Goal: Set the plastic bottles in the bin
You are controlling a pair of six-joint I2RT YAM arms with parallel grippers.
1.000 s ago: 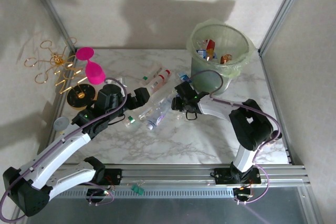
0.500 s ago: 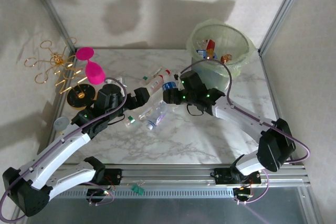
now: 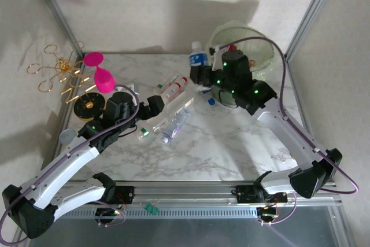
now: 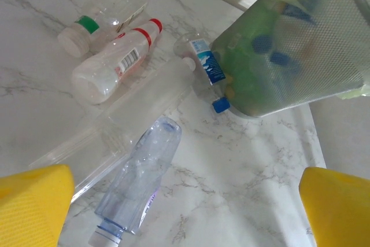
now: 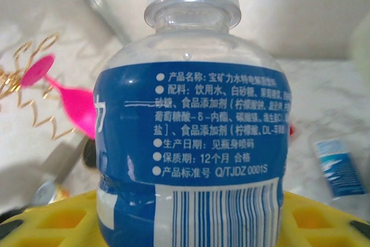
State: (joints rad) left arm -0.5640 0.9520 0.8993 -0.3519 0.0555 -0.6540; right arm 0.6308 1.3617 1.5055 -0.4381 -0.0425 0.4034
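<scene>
As the right gripper (image 3: 200,72) clamps a blue-labelled bottle (image 3: 198,58) upright in the air, the overhead view places that bottle just beside the left rim of the bin (image 3: 245,24), which stands at the far right corner of the tabletop (image 3: 231,154). The left gripper (image 3: 154,103) hovers wide open, left of the tabletop's middle.

From the left wrist, the yellow pads (image 4: 32,201) stand far apart. A clear white-capped bottle (image 4: 136,180) lies on the marble between them, nearer the left one. A red-capped bottle (image 4: 113,67) and a green-banded bottle (image 4: 104,13) lie beyond it, and a fallen bottle (image 4: 203,62) rests against the bin's base.

From the right wrist, the blue-labelled bottle stands cap-up between the yellow fingers (image 5: 58,218), which close on its lower part.
</scene>
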